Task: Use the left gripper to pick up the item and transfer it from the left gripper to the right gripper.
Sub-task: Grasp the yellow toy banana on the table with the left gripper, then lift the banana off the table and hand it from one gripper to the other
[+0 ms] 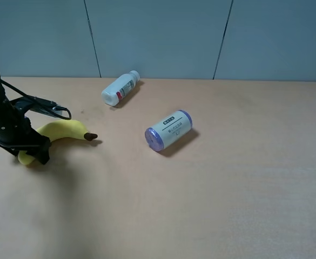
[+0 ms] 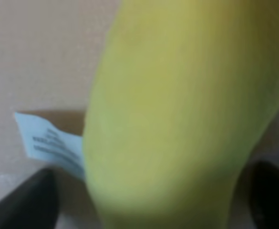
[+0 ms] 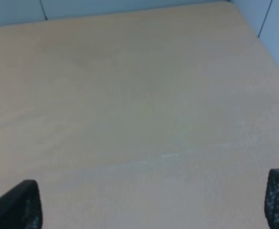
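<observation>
Yellow curved banana (image 1: 66,129), dark brown stem tip.

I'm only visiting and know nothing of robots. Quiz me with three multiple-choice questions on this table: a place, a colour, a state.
1. Which lies nearest the back wall? A banana, B white bottle, C can.
2. The can's ends are: A red, B green, C purple.
3. The jaws of the left gripper: A straddle the banana, B clamp the can, C hang over bare table.
Answers: 1 B, it lies just before the wall; 2 C, both rims show purple; 3 A, a fingertip shows each side of the banana.
</observation>
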